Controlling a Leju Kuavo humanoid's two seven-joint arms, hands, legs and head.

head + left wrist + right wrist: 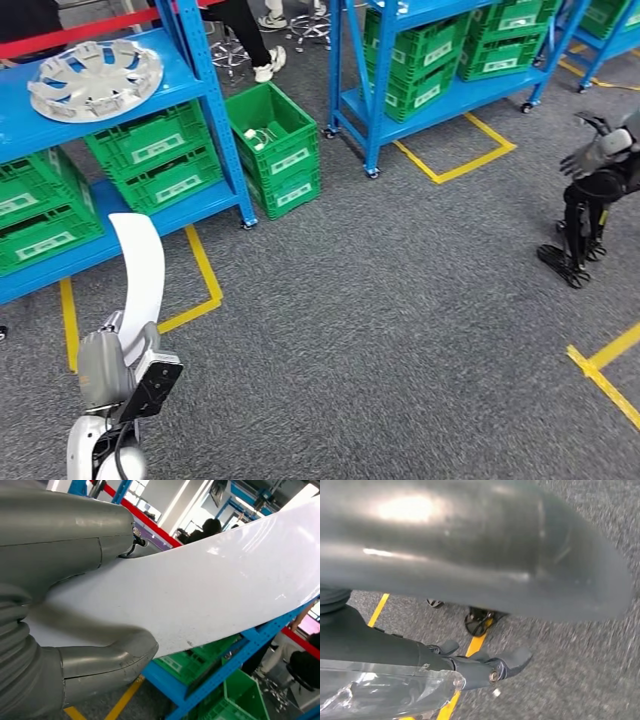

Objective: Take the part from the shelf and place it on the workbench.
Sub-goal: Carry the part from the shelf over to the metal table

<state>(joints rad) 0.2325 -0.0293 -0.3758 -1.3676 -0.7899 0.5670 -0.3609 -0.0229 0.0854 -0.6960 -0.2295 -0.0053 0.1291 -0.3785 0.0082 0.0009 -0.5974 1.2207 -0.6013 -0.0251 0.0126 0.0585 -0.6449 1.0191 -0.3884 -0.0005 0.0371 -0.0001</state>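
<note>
1. Grey carpet floor [392, 300] takes up most of the head view, crossed by yellow tape lines [453, 165] that box off the standing places for the racks.
2. Blue shelving [215, 110] stands on the left with green crates [155, 150] stacked on its lower levels, and a silvery wheel cover [96, 77] lies flat on an upper board; a second rack [423, 100] stands further back. No workbench is in view, so my guess is that the robot is part-way through carrying, facing away from the pick-up spot.
3. Two stacked green crates sit on the floor just beside the left rack's post, the upper one open at the top, probably for easy reaching.
4. People's legs and shoes [260, 45] appear behind the racks, well apart from the robot.
5. White, curved and glossy, the part [140, 270] is off the shelf and rises from the left hand [121, 350], held edge-up in front of the rack. That upright hold likely keeps the long panel clear of the body and the shelf posts.
6. In the left wrist view the left hand [94, 660] clamps the part [211, 590], thumb on one face and fingers on the other, near one end.
7. Out to the side, the right hand [596, 155] holds nothing, fingers apart, free to balance or to help at set-down.
</note>
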